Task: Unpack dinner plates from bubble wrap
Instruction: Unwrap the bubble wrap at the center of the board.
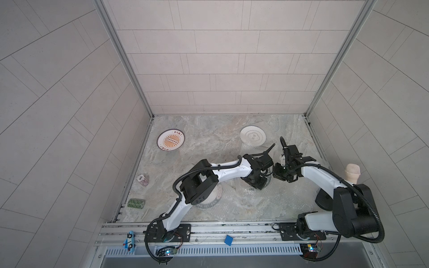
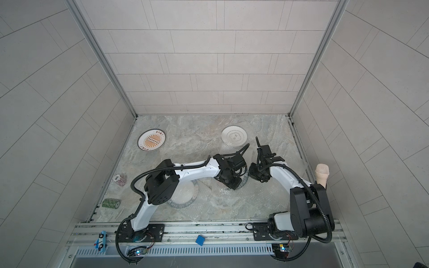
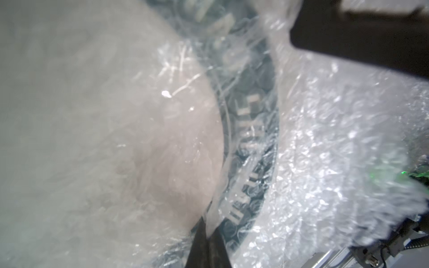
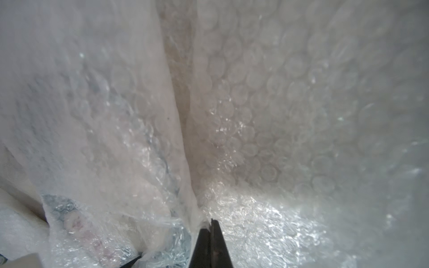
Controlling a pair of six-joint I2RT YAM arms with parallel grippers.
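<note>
In the left wrist view a dinner plate with a dark green lettered rim [image 3: 251, 130] lies under bubble wrap [image 3: 325, 150]. My left gripper [image 3: 208, 234] is shut on a fold of that wrap at the rim. My right gripper [image 4: 210, 226] is shut on a ridge of bubble wrap [image 4: 278, 116]. In both top views the two grippers [image 1: 257, 183] [image 1: 279, 174] meet over this wrapped plate. A second green-rimmed plate [image 1: 210, 203] lies under the left arm. The orange sunburst plate [image 1: 170, 140] and the grey-ringed plate [image 1: 253, 136] lie bare at the back.
A green patterned roll [image 1: 136, 203] and a small pinkish patterned object sit by the left wall. A pinkish cup [image 1: 352, 174] stands at the right edge. Loose bubble wrap [image 1: 246, 199] covers the front middle. A blue square [image 1: 228, 240] lies on the front rail.
</note>
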